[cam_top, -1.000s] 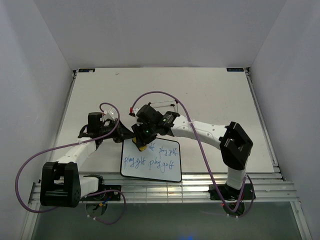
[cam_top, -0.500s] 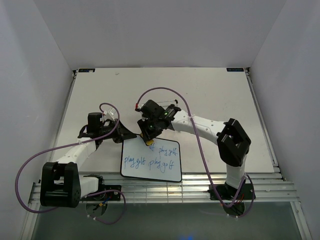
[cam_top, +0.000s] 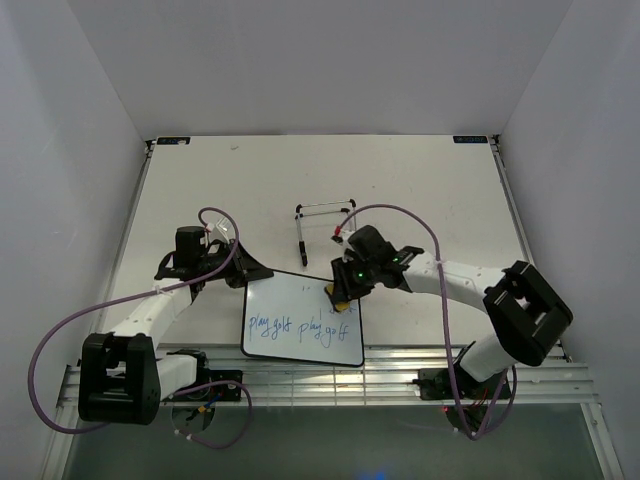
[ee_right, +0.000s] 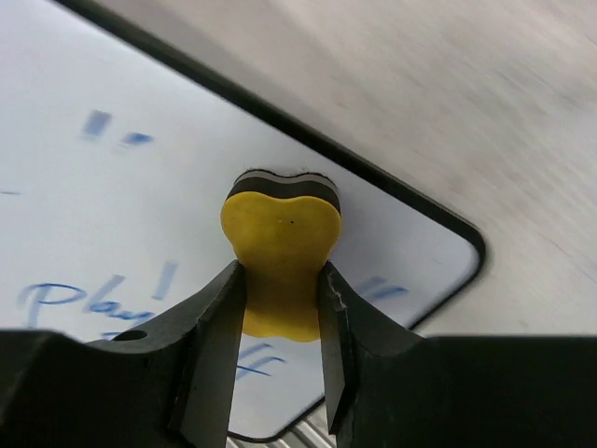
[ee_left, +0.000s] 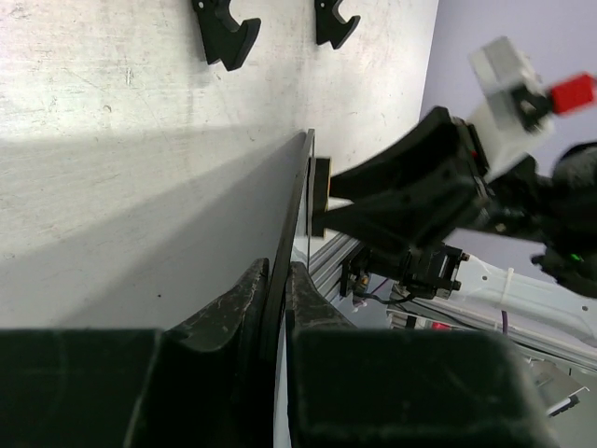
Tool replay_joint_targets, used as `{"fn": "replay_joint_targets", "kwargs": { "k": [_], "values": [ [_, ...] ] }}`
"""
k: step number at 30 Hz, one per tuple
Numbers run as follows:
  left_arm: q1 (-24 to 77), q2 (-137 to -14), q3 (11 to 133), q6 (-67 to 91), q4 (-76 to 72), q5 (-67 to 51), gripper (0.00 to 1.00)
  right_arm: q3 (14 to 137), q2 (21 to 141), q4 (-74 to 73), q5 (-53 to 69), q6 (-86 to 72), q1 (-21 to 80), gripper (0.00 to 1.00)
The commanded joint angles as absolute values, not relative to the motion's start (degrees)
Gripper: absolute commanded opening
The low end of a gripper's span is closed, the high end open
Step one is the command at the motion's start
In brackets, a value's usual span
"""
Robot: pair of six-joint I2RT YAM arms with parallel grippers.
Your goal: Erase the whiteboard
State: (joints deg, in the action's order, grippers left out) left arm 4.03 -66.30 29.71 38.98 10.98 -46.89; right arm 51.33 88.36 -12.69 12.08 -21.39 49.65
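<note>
The whiteboard (cam_top: 300, 320) is held tilted near the table's front edge, black-framed, with blue "play golf" words on its lower row and faint remnants above. My left gripper (cam_top: 245, 272) is shut on the board's upper left edge; the left wrist view shows the thin edge (ee_left: 294, 201) clamped between the fingers. My right gripper (cam_top: 340, 297) is shut on the yellow eraser (ee_right: 280, 247), whose black pad presses on the board near its upper right corner (ee_right: 438, 247). The eraser also shows in the top view (cam_top: 338, 303).
A thin wire stand (cam_top: 322, 222) with black feet lies on the table behind the board. An aluminium rail (cam_top: 330, 375) runs along the table's front edge just below the board. Grey walls enclose the table on three sides.
My right gripper with the eraser has swept right across the board's top row, from its upper left to its upper right. The upper words are now mostly wiped. The left arm has stayed put.
</note>
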Motion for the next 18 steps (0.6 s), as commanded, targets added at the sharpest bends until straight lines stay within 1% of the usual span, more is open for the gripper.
{"fn": "replay_joint_targets", "kwargs": {
  "k": [1,3,6,7,11,14,15,17,18],
  "values": [
    [4.2,-64.7,29.4,38.4,12.5,-41.0,0.00,40.5,87.2,-13.1,10.0,-21.7,43.8,0.34],
    [4.2,-64.4,29.4,38.5,12.4,-40.8,0.00,38.3,84.9,-12.9,9.7,-21.4,41.3,0.33],
    [4.2,-64.3,29.4,38.4,12.5,-40.5,0.00,37.5,83.6,-11.7,11.0,-22.1,41.1,0.33],
    [4.3,-64.5,29.4,38.4,12.4,-40.5,0.00,37.6,83.3,-10.6,13.5,-22.6,41.6,0.32],
    [4.3,-64.9,29.1,38.2,12.1,-40.7,0.00,42.9,85.2,-8.8,14.1,-24.9,47.5,0.31],
    [4.3,-65.0,29.0,38.1,11.8,-41.3,0.00,50.7,89.1,-8.7,14.3,-26.0,54.3,0.31],
    [4.3,-65.1,28.9,38.1,11.7,-41.6,0.00,55.5,90.3,-9.0,14.1,-26.1,55.4,0.31],
    [4.3,-65.7,29.0,38.1,11.3,-42.1,0.00,60.7,94.6,-10.5,13.8,-26.1,58.9,0.32],
    [4.3,-66.0,29.0,38.1,11.4,-42.3,0.00,65.9,96.1,-11.2,14.1,-26.0,59.8,0.32]
  ]
}}
